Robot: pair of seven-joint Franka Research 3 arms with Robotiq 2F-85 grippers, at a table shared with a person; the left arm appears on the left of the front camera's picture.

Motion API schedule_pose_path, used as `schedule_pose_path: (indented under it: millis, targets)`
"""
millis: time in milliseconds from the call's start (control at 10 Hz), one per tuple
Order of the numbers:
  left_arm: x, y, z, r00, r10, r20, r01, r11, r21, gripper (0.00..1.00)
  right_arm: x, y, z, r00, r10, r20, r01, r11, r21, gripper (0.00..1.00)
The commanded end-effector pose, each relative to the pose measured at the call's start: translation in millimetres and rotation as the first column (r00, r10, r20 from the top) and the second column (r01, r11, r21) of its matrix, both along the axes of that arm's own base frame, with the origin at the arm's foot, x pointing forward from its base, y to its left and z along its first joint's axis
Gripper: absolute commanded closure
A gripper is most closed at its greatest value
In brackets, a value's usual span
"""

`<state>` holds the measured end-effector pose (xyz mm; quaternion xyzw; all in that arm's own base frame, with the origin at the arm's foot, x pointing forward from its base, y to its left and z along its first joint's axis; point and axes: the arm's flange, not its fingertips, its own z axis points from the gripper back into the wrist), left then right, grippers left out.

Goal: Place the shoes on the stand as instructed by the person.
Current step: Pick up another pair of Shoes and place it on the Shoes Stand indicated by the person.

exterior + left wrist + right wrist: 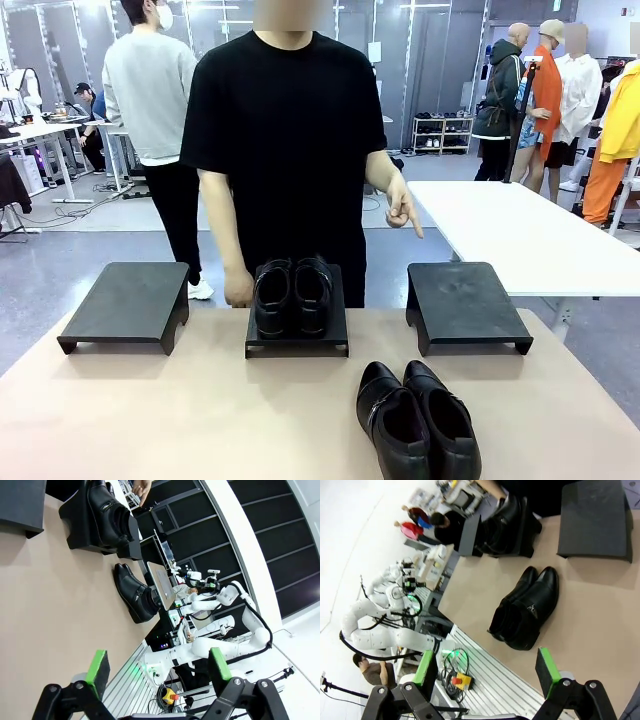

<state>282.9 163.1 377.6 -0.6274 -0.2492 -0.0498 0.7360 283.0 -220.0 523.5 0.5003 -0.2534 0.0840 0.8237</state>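
Note:
One pair of glossy black shoes (292,295) rests on the middle black stand (297,340). The other pair of shoes (417,420) lies on the tan table near the front, right of centre; the right wrist view shows this pair (525,611) and so does the left wrist view (134,592). The person (285,130) in a black T-shirt stands behind the table, with one hand (403,212) pointing down toward the right stand (465,300). My left gripper (160,667) is open above the table edge, holding nothing. My right gripper (490,667) is open too, also holding nothing.
A bare black stand (128,302) sits at the left. A white table (520,235) stands beyond the right stand. Bare tan tabletop (170,410) spreads across the front left. Other people stand in the background.

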Motion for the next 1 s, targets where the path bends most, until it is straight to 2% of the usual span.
schedule_pose_path:
  millis: [0, 200, 300, 400, 500, 800, 900]
  targets:
    - [-1, 0, 3, 1.000, -0.002, 0.017, 0.003, 1.000, -0.010, 0.00, 16, 55, 41, 0.990, 0.066, -0.127, -0.083, 0.987, -0.137, 0.00]
    - [-1, 0, 3, 1.000, -0.002, 0.017, 0.003, 1.000, -0.010, 0.00, 35, 120, 54, 0.964, 0.124, -0.237, -0.184, 0.950, -0.251, 0.00]
    - [-1, 0, 3, 1.000, -0.002, 0.017, 0.003, 1.000, -0.010, 0.00, 42, 151, 53, 0.949, 0.169, -0.266, -0.246, 0.924, -0.294, 0.00]
    - [-1, 0, 3, 1.000, -0.002, 0.017, 0.003, 1.000, -0.010, 0.00, 51, 184, 38, 0.930, 0.172, -0.325, -0.288, 0.890, -0.353, 0.00]
    - [-1, 0, 3, 1.000, -0.002, 0.017, 0.003, 1.000, -0.010, 0.00, 51, 214, 25, 0.922, 0.172, -0.347, -0.313, 0.859, -0.404, 0.00]
    - [-1, 0, 3, 1.000, -0.002, 0.017, 0.003, 1.000, -0.010, 0.00, 38, 283, -24, 0.942, 0.045, -0.332, -0.225, 0.818, -0.530, 0.00]
    - [-1, 0, 3, 1.000, -0.002, 0.017, 0.003, 1.000, -0.010, 0.00, 38, 299, -42, 0.953, -0.025, -0.301, -0.169, 0.782, -0.600, 0.00]
